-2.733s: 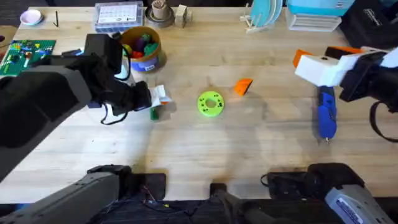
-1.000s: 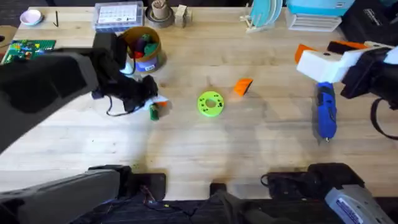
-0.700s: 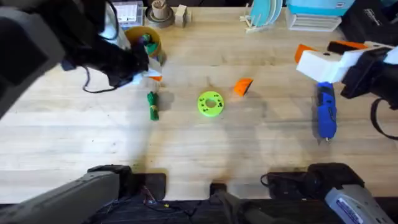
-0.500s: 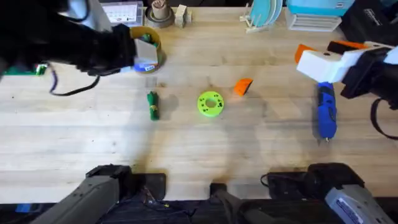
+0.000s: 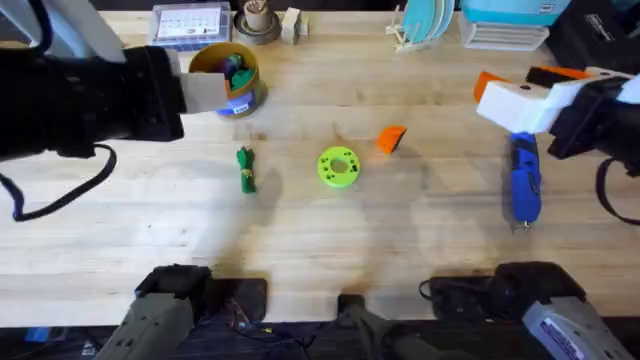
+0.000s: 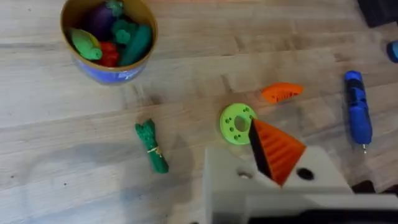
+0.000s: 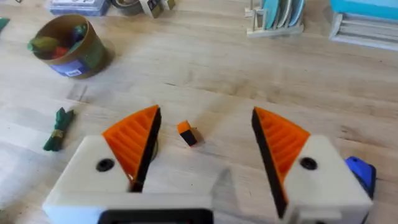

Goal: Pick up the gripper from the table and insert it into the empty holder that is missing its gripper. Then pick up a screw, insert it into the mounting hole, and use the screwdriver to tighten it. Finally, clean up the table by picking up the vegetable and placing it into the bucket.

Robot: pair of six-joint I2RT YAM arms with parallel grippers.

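The left gripper (image 5: 203,92) hangs above the table's far left, just beside the bucket (image 5: 240,101). In its wrist view, its one orange ribbed pad (image 6: 278,151) sits against the plain white holder (image 6: 227,179) with no gap to see between them, pressed together on nothing. The vegetable (image 6: 152,147) lies flat on the wood below it, apart from it, on the near side of the bucket (image 6: 112,74), which holds toy fruit. Beside the vegetable (image 5: 246,170) toward the middle lies a green disc (image 5: 338,167) with holes, and just past that the loose orange gripper (image 5: 391,138), touched by neither arm.

The right gripper (image 5: 520,86) hovers at the far right, jaws spread wide and empty, its two orange pads (image 7: 132,144) well apart. The blue screwdriver (image 5: 525,181) lies on the table just under it, tip pointing to the near edge. Through the gap of the right gripper (image 7: 202,146) the loose gripper (image 7: 188,134) shows on the table, well apart from it, with the vegetable (image 7: 58,130) and the bucket (image 7: 74,66) farther off
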